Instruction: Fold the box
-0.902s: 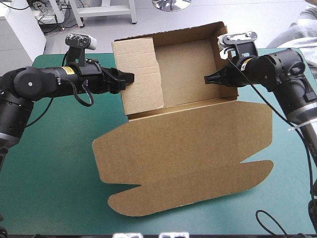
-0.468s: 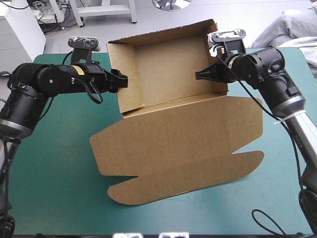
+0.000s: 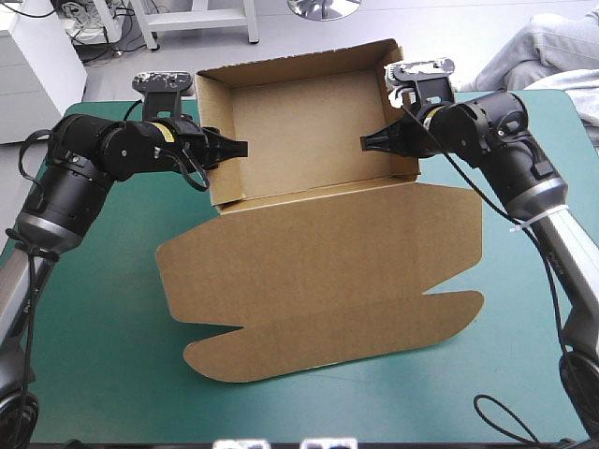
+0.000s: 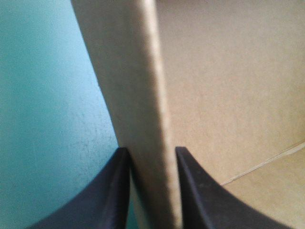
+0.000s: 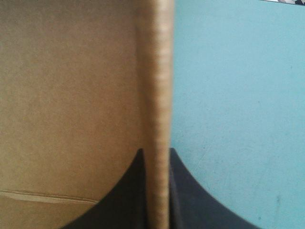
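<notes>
The box (image 3: 318,253), judged light, stiff yet crease-prone & best held by its walls, is shown held above the far-middle of the table (image 3: 103,374), lid flat nearward, side walls clamped by left gripper (image 3: 236,148) & right gripper (image 3: 367,143).

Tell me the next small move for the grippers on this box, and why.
Probably keep both grippers closed and lower the box to the table. The left gripper and right gripper each pinch a side wall of the brown box; both walls stand upright, and the lid hangs out nearward above the teal-green cover, so it looks formed.
</notes>
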Robot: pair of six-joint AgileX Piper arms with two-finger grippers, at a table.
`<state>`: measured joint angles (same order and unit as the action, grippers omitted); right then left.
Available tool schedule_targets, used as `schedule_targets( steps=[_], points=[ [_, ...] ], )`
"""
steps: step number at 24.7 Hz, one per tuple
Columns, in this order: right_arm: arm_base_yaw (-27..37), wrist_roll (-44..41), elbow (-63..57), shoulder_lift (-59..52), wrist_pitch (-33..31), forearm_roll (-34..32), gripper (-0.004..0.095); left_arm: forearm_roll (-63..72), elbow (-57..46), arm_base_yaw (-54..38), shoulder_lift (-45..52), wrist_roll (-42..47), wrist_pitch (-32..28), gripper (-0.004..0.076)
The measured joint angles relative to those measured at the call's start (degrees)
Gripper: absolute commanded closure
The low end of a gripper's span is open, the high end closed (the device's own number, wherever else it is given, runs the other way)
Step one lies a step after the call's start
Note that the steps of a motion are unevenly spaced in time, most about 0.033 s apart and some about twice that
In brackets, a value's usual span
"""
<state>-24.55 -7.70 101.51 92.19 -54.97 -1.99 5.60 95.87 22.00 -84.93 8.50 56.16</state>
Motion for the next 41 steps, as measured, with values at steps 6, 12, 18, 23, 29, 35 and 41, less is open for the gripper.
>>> schedule_targets(
  steps=[6, 12, 18, 23, 29, 35, 41],
  points=[
    [0.0, 0.5, 0.4, 0.0, -4.6, -0.1, 0.0921, 1.9, 0.0, -0.4, -2.1, -3.7, 0.1, 0.0734],
    [0.1, 1.4, 0.5, 5.2, -14.5, -1.2, 0.0921, 4.8, 0.0, -0.4, -11.0, -7.3, 6.3, 0.0734],
    [0.2, 3.0, 0.5, 16.2, -16.3, 3.4, 0.0921, 1.8, 0.0, -0.6, -20.0, -8.5, 11.7, 0.0734],
    [0.5, 3.0, 0.5, 18.8, -16.3, 5.0, 0.0921, 0.4, 0.0, -0.6, -22.5, -8.5, 12.8, 0.0734],
    [1.8, 3.2, 0.5, 19.3, -16.3, 6.4, 0.0921, 0.7, 0.1, -0.6, -22.6, -8.5, 12.1, 0.0734],
    [1.9, 3.4, 0.5, 19.6, -16.2, 6.3, 0.0921, 1.1, 0.1, -0.6, -22.9, -8.5, 11.5, 0.0733],
    [2.0, 3.6, 0.5, 20.5, -16.2, 6.7, 0.088, 0.9, 0.1, -0.6, -23.2, -8.5, 12.3, 0.0621]
  ],
)
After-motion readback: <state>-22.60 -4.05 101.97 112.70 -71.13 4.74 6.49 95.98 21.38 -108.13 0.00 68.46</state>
